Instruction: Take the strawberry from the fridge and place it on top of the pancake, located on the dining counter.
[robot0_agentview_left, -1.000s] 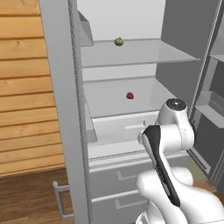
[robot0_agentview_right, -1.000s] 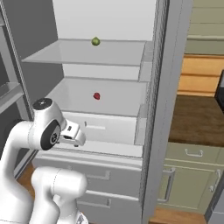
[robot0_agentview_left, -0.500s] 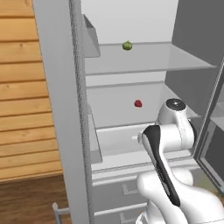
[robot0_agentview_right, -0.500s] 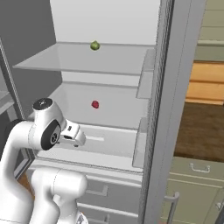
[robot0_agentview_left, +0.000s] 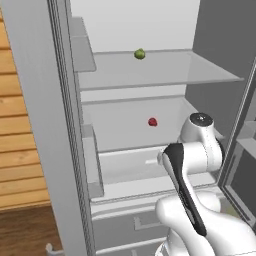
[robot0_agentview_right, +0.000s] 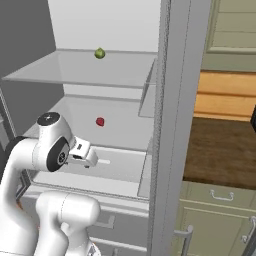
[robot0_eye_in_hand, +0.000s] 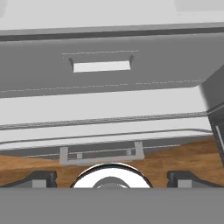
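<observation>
The fridge (robot0_agentview_left: 125, 130) stands open in front of me, white inside with glass shelves. The strawberry (robot0_agentview_left: 152, 121) (robot0_agentview_right: 100, 121) is a tiny red berry lying around the middle of the lower shelf. My arm is folded in front of that shelf, its wrist (robot0_agentview_right: 82, 153) below and in front of the berry and well apart from it. The hand looks down at the fridge's lower drawers (robot0_eye_in_hand: 109, 87). My gripper (robot0_eye_in_hand: 112, 179) is open, its fingertips (robot0_eye_in_hand: 41, 178) wide apart with nothing between them. The pancake and the dining counter are out of view.
A small green round fruit (robot0_agentview_left: 140, 54) (robot0_agentview_right: 100, 53) sits on the upper glass shelf. Open fridge doors flank the arm, the left one (robot0_agentview_left: 35, 125) and the right one (robot0_agentview_right: 172, 125). A dark wooden countertop (robot0_agentview_right: 220, 150) on green cabinets lies to the right.
The whole picture has shifted and the fridge interior looms larger, so the base has driven closer. The arm holds the same pose and the gripper stays open.
</observation>
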